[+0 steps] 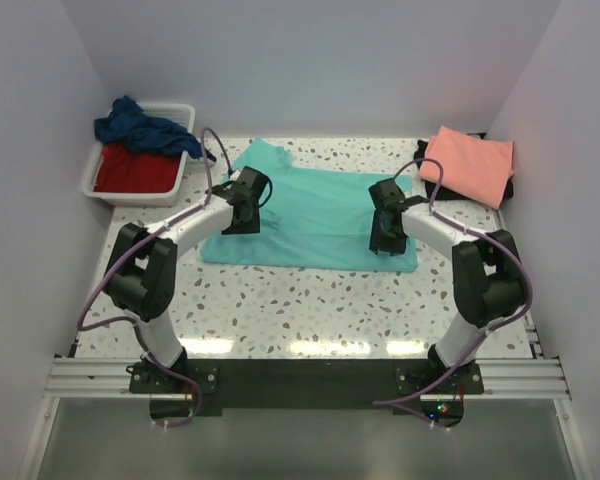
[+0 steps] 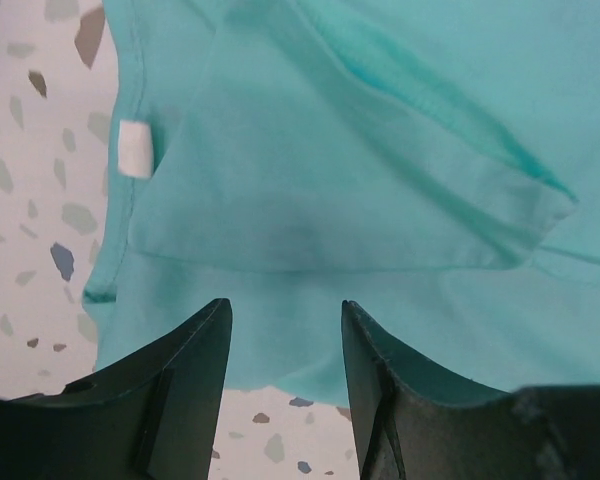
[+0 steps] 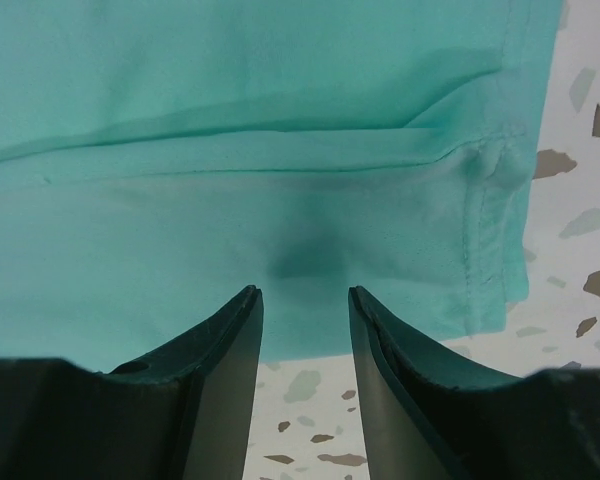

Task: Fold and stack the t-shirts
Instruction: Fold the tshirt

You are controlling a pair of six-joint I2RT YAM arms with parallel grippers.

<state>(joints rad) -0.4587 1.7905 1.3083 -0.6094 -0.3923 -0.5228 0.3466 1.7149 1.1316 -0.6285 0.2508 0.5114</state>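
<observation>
left end effector (image 2: 285, 303), right end effector (image 3: 303, 290) agape over teal t-shirt (image 1: 320, 215)

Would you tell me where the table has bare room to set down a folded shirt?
Free: the wide strip between the teal shirt and the table's near edge. Crowded: tub back left, pink shirt back right.

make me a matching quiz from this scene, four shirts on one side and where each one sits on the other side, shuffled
Shirts
1. teal t-shirt
2. salmon-pink t-shirt
3. red t-shirt
4. navy blue t-shirt

Places
a. heaped over the far rim of the white tub
b. spread out on the middle of the table
c. folded at the far right corner
d. lying in the bottom of the tub

Pairs: 1-b, 2-c, 3-d, 4-a
</observation>
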